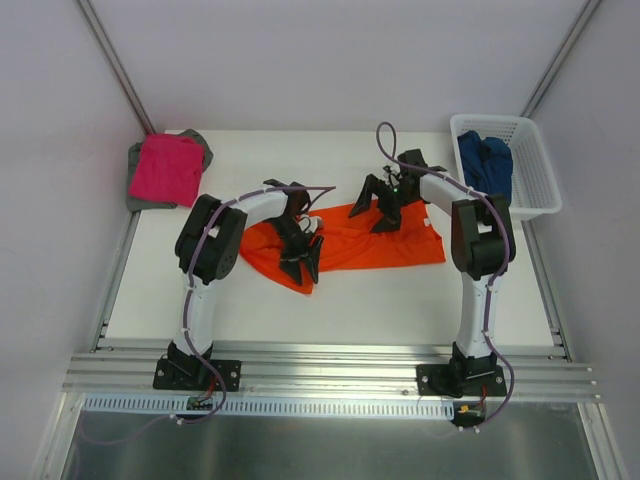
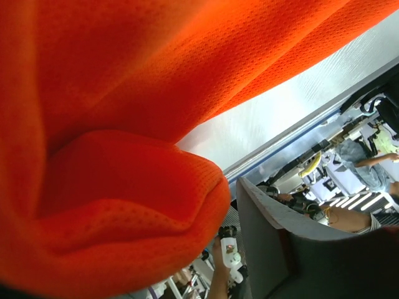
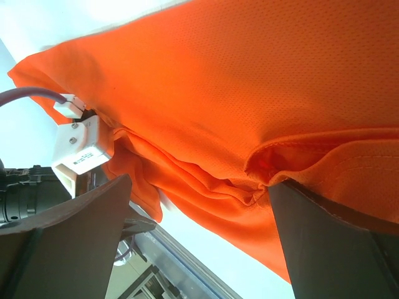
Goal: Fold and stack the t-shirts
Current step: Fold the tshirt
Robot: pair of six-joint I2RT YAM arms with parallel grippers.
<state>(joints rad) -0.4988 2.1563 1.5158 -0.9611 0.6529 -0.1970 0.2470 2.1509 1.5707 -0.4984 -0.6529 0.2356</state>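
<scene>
Orange t-shirt [image 1: 350, 248] mid-fold; pink t-shirt [image 1: 165, 168] stacked on grey t-shirt [image 1: 134, 190]; blue t-shirt [image 1: 486, 165] waits in basket [image 1: 545, 190]. Right pincer [image 1: 375, 212] gapes wide, gripping nothing; left pincer [image 1: 300, 258]: cannot tell.

White lattice basket [image 1: 540, 172] at far right corner of white table [image 1: 350, 300], aluminium rail [image 1: 330, 365] along near edge

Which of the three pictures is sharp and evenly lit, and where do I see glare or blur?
Top external: even light, sharp, only soft shadows on the table. Left wrist: the orange t-shirt fills most of the frame, weave sharp; the table behind is bright. Right wrist: weave sharp, top left corner washed out white, dark fingers slightly soft.
</scene>
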